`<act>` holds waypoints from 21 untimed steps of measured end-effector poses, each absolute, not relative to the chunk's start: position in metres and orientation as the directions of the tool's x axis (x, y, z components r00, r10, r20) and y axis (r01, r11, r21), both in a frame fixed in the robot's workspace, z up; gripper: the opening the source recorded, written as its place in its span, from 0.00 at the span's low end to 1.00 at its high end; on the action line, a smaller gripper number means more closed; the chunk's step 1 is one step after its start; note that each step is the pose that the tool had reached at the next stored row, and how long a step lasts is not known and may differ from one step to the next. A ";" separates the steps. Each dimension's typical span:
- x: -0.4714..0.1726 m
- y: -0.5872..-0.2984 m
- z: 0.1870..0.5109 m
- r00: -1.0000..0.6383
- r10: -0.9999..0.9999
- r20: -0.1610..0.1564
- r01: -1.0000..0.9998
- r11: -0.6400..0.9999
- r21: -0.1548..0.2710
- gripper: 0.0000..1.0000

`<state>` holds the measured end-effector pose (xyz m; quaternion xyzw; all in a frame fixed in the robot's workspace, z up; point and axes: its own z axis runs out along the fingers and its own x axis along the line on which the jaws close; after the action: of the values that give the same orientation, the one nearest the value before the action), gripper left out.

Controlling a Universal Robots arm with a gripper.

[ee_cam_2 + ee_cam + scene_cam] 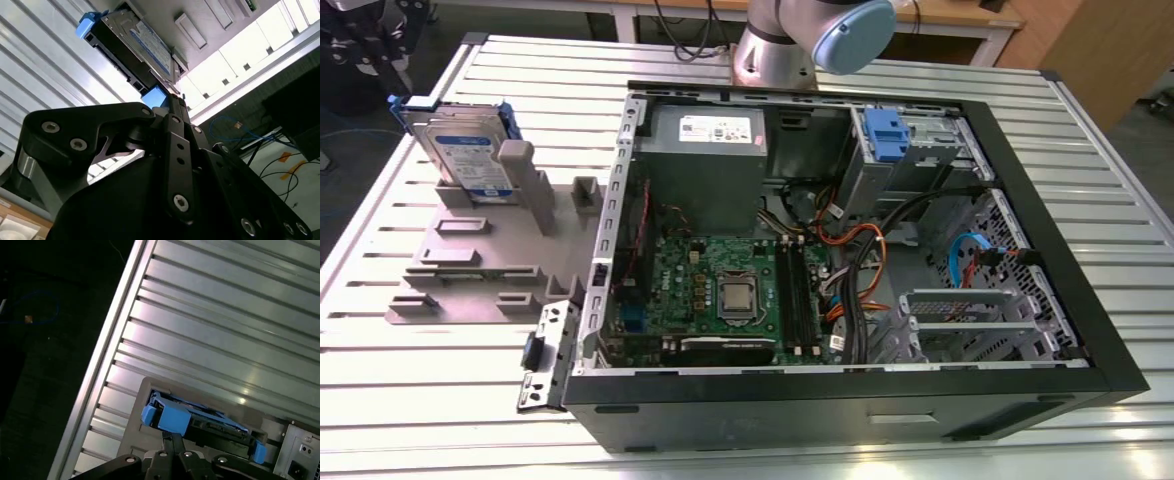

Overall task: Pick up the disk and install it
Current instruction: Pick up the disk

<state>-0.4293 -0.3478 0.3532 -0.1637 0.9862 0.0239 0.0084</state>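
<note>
Disk point(460, 150) on edge, claw lined up on it: your target stands upright in its blue carrier, slotted into a grey holder point(454, 275) on the table point(427, 410). It sits just off the open computer case point(787, 420), toward the exterior view's left, and nothing touches it there.

In the first wrist view the claw point(172, 436) looks clenched, tips pressed together on nothing. It points at the carrier's blue tab point(167, 417), at one end of the disk's thin upper edge. That edge marks the drive's long axis as you see it from the claw, and it runs crosswise to the claw's pointing line, off toward the grey power supply point(300, 460). The second wrist view agrees: the disk lies ahead of the tips, its broad labelled face turned aside.

In the exterior view the arm point(814, 40) rises behind the case and the claw hangs close above the disk, not touching it. Judge claw and disk to be apart, then, and read their overlap as line of sight, not contact. The pick-up is not yet made.
</note>
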 end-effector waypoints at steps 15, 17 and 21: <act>-0.429 -0.348 0.353 -0.917 -0.398 -0.024 -0.399 0.916 0.044 0.11; -0.429 -0.348 0.353 -0.911 -0.412 -0.024 -0.413 0.910 0.044 0.11; -0.429 -0.348 0.353 -0.895 -0.445 -0.024 -0.446 0.894 0.044 0.11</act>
<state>-0.4293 -0.3484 0.3531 -0.2288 0.9732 0.0244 0.0067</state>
